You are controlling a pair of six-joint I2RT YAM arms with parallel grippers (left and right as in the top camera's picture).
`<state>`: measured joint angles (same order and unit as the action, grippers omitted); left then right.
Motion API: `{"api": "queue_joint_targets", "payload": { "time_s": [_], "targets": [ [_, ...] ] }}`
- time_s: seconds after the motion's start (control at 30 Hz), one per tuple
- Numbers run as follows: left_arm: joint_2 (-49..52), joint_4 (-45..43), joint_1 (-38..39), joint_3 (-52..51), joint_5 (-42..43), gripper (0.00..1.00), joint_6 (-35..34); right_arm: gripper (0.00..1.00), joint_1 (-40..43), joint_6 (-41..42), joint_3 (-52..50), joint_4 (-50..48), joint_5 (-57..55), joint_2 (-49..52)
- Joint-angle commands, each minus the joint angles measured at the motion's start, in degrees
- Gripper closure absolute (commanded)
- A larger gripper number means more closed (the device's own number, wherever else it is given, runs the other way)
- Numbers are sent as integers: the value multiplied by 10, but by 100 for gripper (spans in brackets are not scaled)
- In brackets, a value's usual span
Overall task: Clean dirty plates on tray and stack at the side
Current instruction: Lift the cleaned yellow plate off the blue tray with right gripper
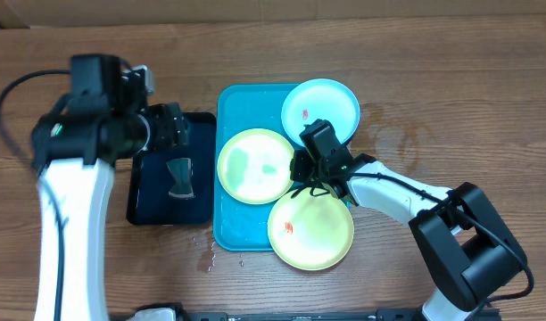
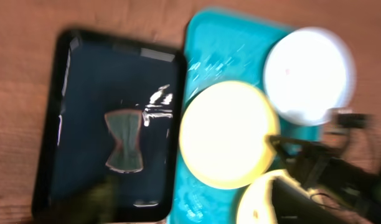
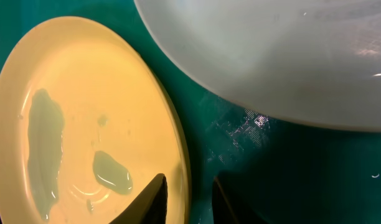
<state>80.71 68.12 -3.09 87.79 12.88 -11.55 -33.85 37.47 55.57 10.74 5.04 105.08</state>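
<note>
The right claw (image 3: 187,202) is a little open around the rim of the yellow plate (image 3: 84,93). The left claw (image 1: 170,126) hangs over the black tray (image 1: 153,203); it is open.

L wrist view blurred; cyan plate (image 3: 271,56) cut off top/right; R arm (image 1: 389,189) hides tray (image 1: 228,205) edge.

Brown wood-grain tabletop (image 1: 434,71), bright cyan-blue tray (image 1: 225,214) lying flat near its middle, smaller black tray (image 1: 144,209) just beside it, perhaps touching, small wet-looking specks (image 1: 207,259) by the blue tray's corner.
</note>
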Motion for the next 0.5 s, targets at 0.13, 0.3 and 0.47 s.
{"api": "queue_joint_targets", "payload": {
  "time_s": [0.13, 0.3, 0.47],
  "targets": [
    [-134, 1, 1, 14, 10, 0, 6, 75, -3, 7, 0, -9, -9, 12],
    [-146, 20, 1, 14, 5, 0, 6, 83, -3, 7, 0, -10, -9, 12],
    [-136, 33, 1, 14, 5, 0, 6, 91, -3, 7, 0, -8, -9, 12]
  ]
}}
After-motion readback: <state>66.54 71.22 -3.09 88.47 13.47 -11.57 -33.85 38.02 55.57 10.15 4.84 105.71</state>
